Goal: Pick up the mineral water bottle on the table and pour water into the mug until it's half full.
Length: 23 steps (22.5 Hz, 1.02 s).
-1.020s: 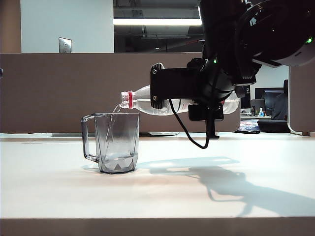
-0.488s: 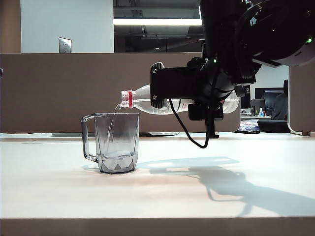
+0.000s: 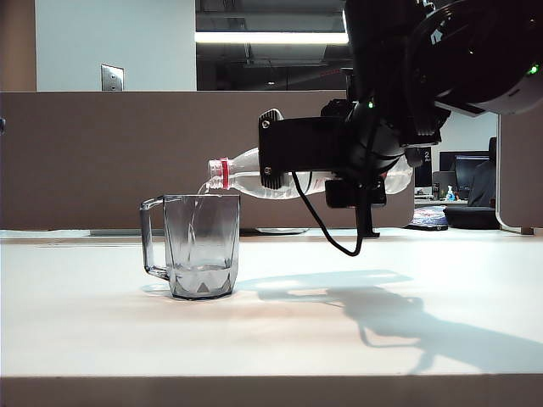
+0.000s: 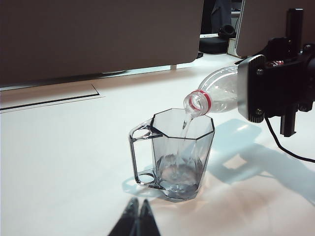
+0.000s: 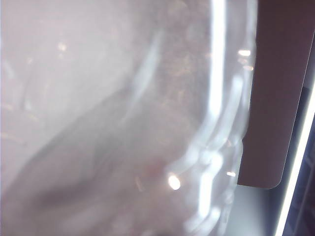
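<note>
A: Right pincer (image 3: 270, 153)?
B: Clenched on the clear plastic mineral water bottle with a red neck ring (image 3: 242, 175), held level above the white bench (image 3: 271, 331).

A: Bottle mouth?
B: Over the smoky grey faceted mug with a squared handle (image 3: 201, 246), left of centre; a thin stream of clear water (image 4: 186, 127) falls in.

A: Left pincer (image 4: 137, 219)?
B: Near edge, tips together, holding nothing.
</note>
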### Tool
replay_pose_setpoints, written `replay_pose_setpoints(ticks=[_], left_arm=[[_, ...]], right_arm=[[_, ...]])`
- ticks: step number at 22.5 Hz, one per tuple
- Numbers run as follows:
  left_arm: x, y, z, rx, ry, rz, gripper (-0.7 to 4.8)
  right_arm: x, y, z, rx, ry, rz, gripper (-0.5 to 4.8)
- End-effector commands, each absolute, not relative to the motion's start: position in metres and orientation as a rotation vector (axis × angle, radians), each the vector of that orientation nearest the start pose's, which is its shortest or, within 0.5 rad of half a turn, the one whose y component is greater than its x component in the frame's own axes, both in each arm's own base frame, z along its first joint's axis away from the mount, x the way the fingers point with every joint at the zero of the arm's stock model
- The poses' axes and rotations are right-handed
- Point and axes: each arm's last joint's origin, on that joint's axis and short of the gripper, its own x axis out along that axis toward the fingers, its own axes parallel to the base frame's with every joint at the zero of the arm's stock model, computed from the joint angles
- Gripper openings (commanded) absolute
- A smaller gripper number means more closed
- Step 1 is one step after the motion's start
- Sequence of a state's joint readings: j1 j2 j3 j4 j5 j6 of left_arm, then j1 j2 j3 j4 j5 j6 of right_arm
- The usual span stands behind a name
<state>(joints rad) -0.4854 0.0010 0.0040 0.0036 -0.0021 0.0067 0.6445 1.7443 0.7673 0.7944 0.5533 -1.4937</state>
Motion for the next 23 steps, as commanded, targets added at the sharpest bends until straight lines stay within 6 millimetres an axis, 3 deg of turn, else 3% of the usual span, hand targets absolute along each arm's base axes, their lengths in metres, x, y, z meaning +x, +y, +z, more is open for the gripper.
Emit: replay_pose_setpoints(ticks=[1, 23], left_arm=[[0.0861, -0.0453, 0.1675, 0.002, -0.023, -0.485, -0.05], [0.0861, -0.0453, 0.1675, 0.002, -0.023, -0.485, -0.05]], right_arm=[[0.2847, 0.194, 0.189, -1.556, 0.012, 0.129, 2.06], [0.2852, 0.1936, 0.1914, -1.563, -0.002, 0.107, 2.06]])
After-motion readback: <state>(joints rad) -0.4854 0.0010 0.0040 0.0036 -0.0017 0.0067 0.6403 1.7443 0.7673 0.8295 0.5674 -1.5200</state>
